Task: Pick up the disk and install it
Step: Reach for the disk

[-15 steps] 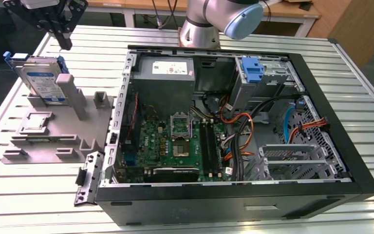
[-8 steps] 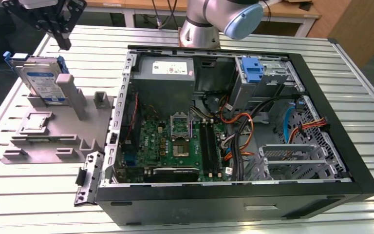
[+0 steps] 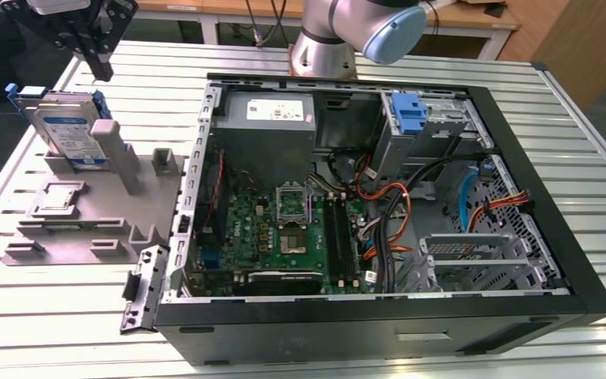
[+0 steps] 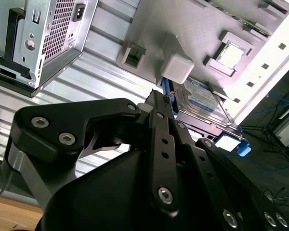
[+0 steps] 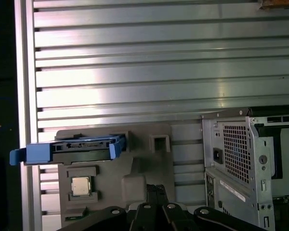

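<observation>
In the exterior view the picture's top edge cuts off the gripper (image 3: 100,71) above its links, and also the arm (image 3: 361,28). The case (image 3: 571,237) is wholly in view there. A grey post (image 3: 117,154) covers one lower corner of the disk (image 3: 66,130), and the holder (image 3: 103,225) hides its bottom edge. In the second wrist view the gripper's black links hide one end of the disk. In the first wrist view the disk shows edge-on, its flat faces hidden, and the case is cut off at the picture's edge.
</observation>
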`<state>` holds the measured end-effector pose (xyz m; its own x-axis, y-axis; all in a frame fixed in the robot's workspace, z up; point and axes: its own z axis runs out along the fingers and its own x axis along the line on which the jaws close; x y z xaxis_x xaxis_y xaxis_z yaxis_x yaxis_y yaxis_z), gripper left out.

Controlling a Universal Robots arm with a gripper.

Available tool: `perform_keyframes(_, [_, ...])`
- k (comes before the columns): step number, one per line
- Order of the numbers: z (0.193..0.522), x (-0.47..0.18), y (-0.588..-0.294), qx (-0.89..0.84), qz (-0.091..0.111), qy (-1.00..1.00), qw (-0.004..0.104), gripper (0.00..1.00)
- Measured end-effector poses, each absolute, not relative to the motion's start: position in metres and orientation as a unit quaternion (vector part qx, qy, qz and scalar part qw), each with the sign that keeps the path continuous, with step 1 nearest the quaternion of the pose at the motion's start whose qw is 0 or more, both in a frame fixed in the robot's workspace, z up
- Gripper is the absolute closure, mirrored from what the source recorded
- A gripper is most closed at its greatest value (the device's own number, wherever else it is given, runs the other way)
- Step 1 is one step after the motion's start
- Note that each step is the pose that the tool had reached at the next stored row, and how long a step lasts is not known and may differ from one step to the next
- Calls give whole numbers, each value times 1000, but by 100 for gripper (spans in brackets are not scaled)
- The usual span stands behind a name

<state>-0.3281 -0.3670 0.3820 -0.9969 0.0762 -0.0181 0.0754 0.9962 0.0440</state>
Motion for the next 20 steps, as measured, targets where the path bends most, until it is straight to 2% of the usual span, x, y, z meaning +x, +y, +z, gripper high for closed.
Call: perform_keyframes(20, [382, -338, -367, 38, 22, 999, 10, 90])
